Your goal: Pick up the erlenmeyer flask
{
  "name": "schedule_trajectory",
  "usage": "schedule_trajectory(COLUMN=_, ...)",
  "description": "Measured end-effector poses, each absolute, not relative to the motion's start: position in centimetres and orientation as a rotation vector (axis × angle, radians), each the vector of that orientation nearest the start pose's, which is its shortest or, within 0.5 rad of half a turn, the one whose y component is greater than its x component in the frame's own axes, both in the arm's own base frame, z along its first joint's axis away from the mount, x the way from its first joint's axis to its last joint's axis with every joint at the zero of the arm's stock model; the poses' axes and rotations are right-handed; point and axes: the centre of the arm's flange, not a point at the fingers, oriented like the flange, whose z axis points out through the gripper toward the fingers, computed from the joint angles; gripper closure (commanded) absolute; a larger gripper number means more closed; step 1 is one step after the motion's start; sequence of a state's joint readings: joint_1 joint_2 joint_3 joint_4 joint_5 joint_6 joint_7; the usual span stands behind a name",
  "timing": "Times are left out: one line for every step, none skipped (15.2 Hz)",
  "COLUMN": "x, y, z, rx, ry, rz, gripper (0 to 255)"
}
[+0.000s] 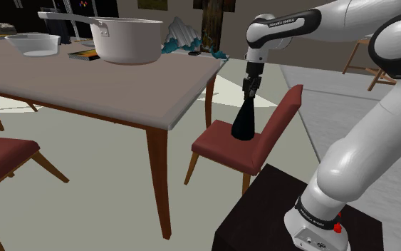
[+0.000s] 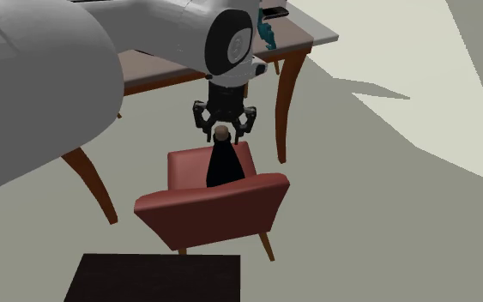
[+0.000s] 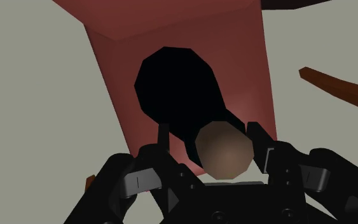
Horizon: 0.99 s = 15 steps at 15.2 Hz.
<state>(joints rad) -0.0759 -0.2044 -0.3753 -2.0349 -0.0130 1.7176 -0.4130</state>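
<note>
My gripper (image 2: 224, 132) stands open, one finger each side of the black flask (image 2: 222, 167) at its neck, not clasping; the flask stands upright below me on the red chair (image 2: 205, 208).

A red chair (image 1: 220, 146) stood directly beneath the gripper (image 1: 249, 94), a black flask (image 1: 245, 125) upright on its seat. Farther off, a table (image 1: 120, 93) bore a pot (image 1: 127, 39) and a bowl (image 1: 33, 44).
</note>
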Motion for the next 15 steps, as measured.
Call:
schedule_trajectory(x=43.3, y=-22.3, z=51.7, rx=-3.029, ry=0.036, rz=0.136, gripper=255)
schedule_trajectory(x=43.3, y=-22.3, z=51.7, rx=-3.029, ry=0.036, rz=0.136, gripper=255)
schedule_trajectory(x=43.4, y=-22.3, z=51.7, rx=-3.029, ry=0.036, rz=0.136, gripper=255)
schedule_trajectory(x=43.4, y=-22.3, z=51.7, rx=-3.029, ry=0.036, rz=0.136, gripper=255)
schedule_trajectory(x=43.3, y=-22.2, z=51.7, rx=-3.029, ry=0.036, rz=0.136, gripper=255)
schedule_trajectory(x=43.3, y=-22.2, z=51.8, rx=-3.029, ry=0.036, rz=0.138, gripper=255)
schedule_trajectory(x=43.3, y=-22.2, z=52.1, rx=-3.029, ry=0.036, rz=0.139, gripper=255)
schedule_trajectory(x=43.4, y=-22.2, z=52.7, rx=-3.029, ry=0.036, rz=0.140, gripper=255)
schedule_trajectory(x=43.3, y=-22.3, z=53.1, rx=-3.028, ry=0.036, rz=0.140, gripper=255)
schedule_trajectory(x=43.3, y=-22.3, z=53.6, rx=-3.028, ry=0.036, rz=0.140, gripper=255)
schedule_trajectory(x=43.3, y=-22.3, z=54.1, rx=-3.028, ry=0.036, rz=0.140, gripper=255)
schedule_trajectory(x=43.4, y=-22.2, z=54.7, rx=-3.028, ry=0.036, rz=0.140, gripper=255)
schedule_trajectory(x=43.4, y=-22.2, z=55.2, rx=-3.028, ry=0.036, rz=0.140, gripper=255)
schedule_trajectory(x=43.3, y=-22.2, z=55.7, rx=-3.029, ry=0.036, rz=0.140, gripper=255)
schedule_trajectory(x=43.4, y=-22.2, z=56.3, rx=-3.028, ry=0.036, rz=0.140, gripper=255)
